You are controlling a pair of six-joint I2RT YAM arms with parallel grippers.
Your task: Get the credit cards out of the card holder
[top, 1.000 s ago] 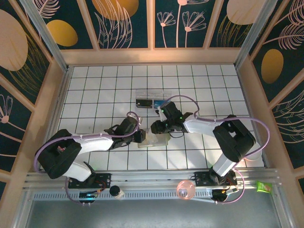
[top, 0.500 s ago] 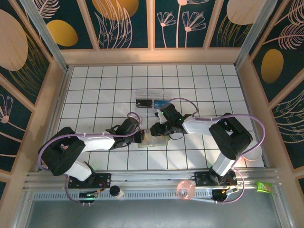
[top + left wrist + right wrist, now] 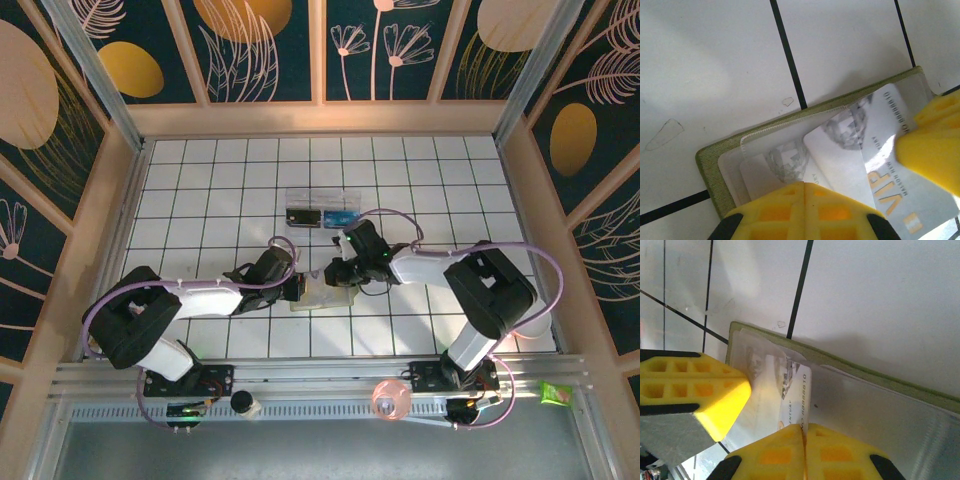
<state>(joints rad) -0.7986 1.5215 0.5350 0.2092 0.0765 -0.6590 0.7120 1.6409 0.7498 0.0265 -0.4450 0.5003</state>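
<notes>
**A:** Where's the holder?

**B:** The holder (image 3: 318, 296) lies open and flat on the table (image 3: 200, 180), about mid-table, between the two grippers. The clear box (image 3: 320, 213) sits beyond it, apart.

**A:** How are the arms set?

**B:** Both are low. The left arm runs from its base out to the right, with the forearm almost along the tiles. The right arm folds at an elbow out on the right and reaches left. The wrists point at each other over the holder.

**A:** Right gripper?

**B:** The right gripper (image 3: 804, 440) has its fingers closed together. The tips are down on a white card (image 3: 782, 400) that sticks slantwise out of the clear pocket.

**A:** And the left?

**B:** The left gripper (image 3: 802, 200) is closed too, with no gap between the pads. Its tips are on the holder's left end, over the pocket where a second card (image 3: 772, 170) sits tucked in.

**A:** Are they pinching, or just pressing?

**B:** I can't tell. In both wrist views the tips hide the contact.
</notes>
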